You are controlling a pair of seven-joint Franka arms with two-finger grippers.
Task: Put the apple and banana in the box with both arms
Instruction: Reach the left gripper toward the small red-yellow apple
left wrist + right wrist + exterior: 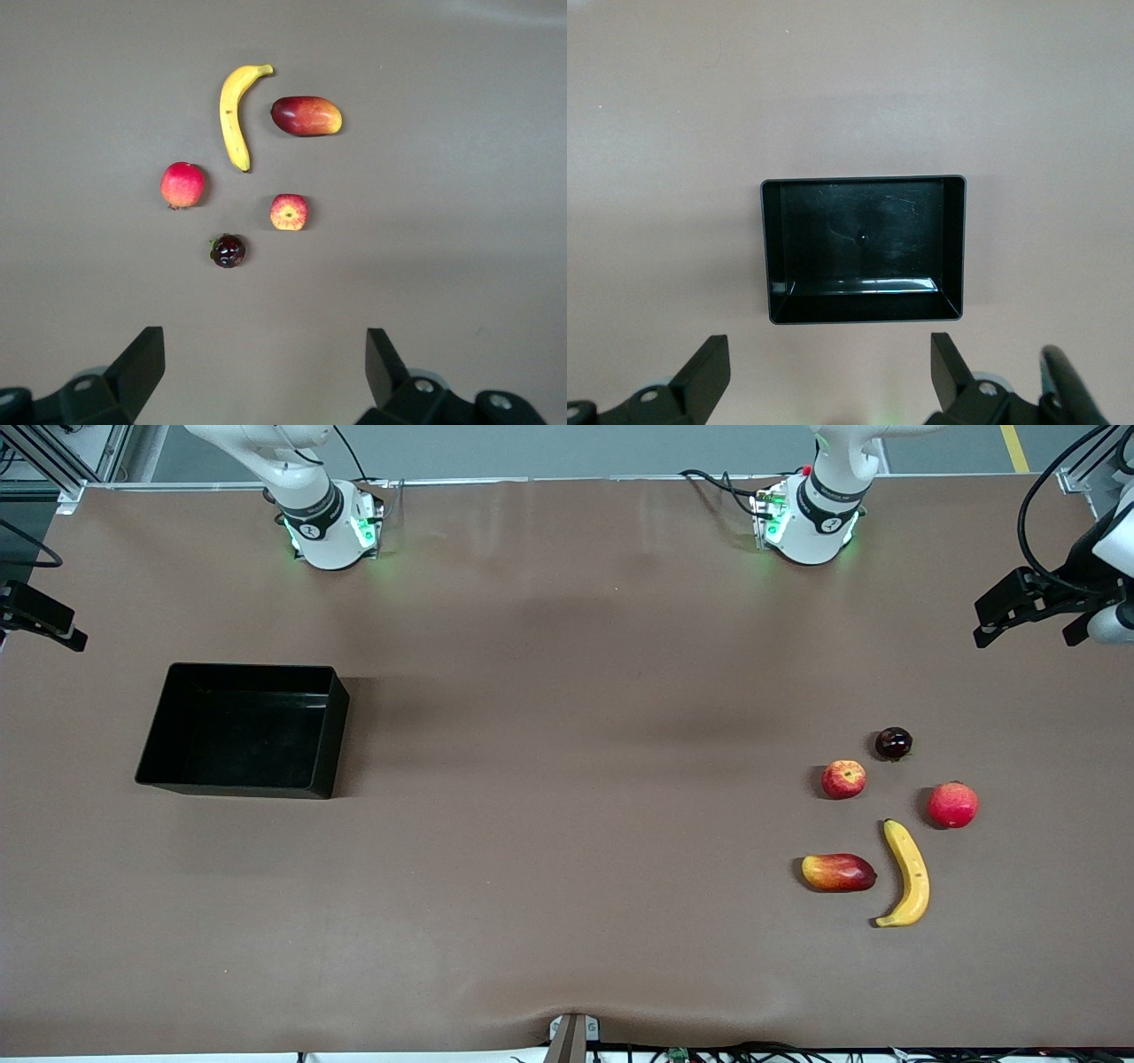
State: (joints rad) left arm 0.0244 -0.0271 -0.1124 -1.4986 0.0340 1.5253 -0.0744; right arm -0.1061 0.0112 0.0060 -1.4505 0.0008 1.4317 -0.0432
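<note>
Flanking banana (908, 873): mango-like fruit (838, 872), bare table (567, 824).

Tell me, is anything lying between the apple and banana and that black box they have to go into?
Only the mango-like fruit does. The apple and banana lie among other fruit toward the left arm's end of the table; the box sits toward the right arm's end, with otherwise only bare brown table showing between them.

My counter (567, 779) wears a matt brown cloth-like sheet, faintly rippled. The box (244, 728) looks like glossy black plastic with fine scratches. The banana (909, 872) is smooth and slightly shiny, the apple (843, 779) waxy.
</note>
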